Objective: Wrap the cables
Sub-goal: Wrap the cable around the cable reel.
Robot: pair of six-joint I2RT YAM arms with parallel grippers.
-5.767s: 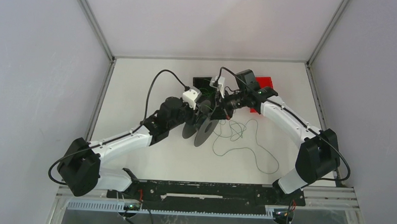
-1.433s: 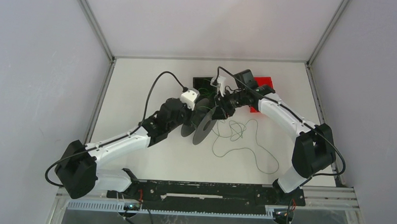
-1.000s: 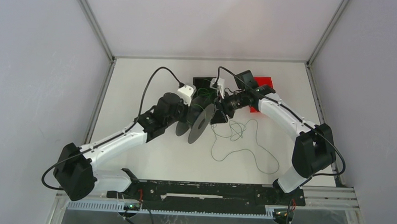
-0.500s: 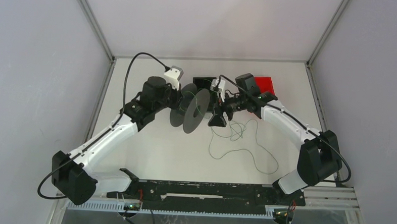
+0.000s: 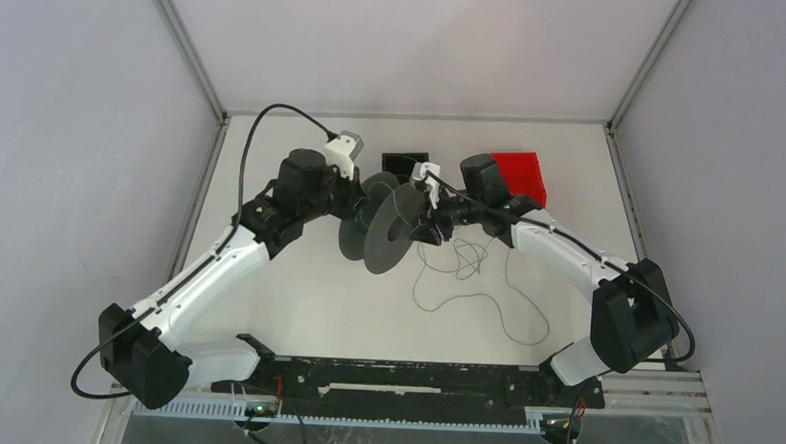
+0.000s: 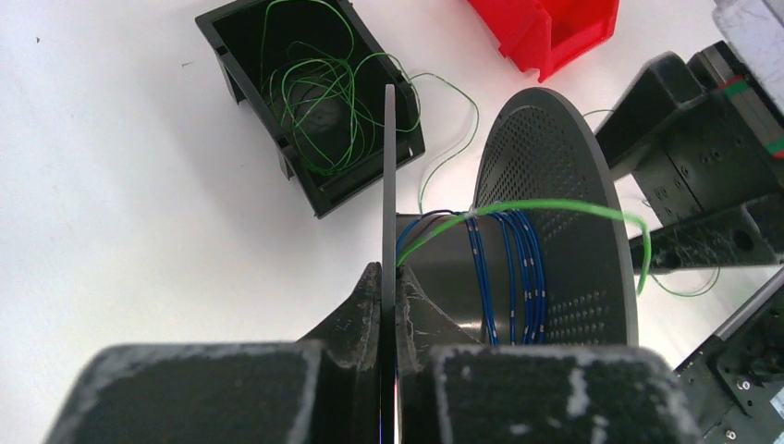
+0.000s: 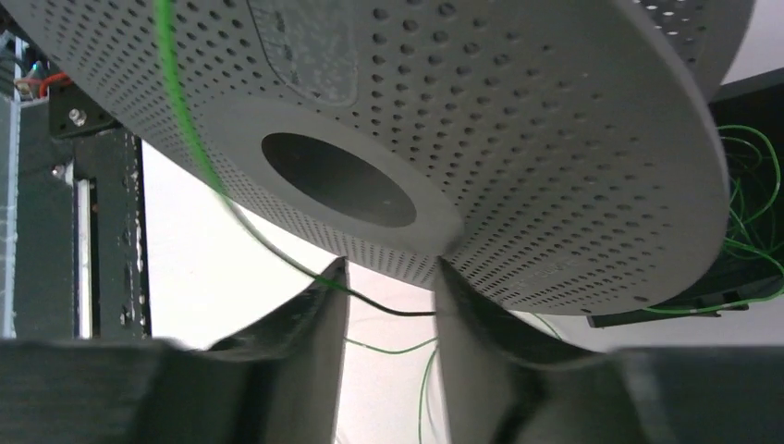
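Your cables (image 5: 465, 257) lie mostly in loose loops on the desk (image 5: 296, 298), trailing from the spool (image 5: 384, 227) toward 4 o'clock. Only few turns sit on its hub, so much winding is left. Your left end effector (image 6: 388, 305) pinches the spool's flange. Your right end effector (image 7: 388, 287) stands half apart, with a strand seemingly passing between.

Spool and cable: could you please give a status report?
Left gripper shut on spool flange. Right gripper open, green cable crossing between its fingers. One green turn over spool; rest loose in black bin and on table. Nothing blocking.
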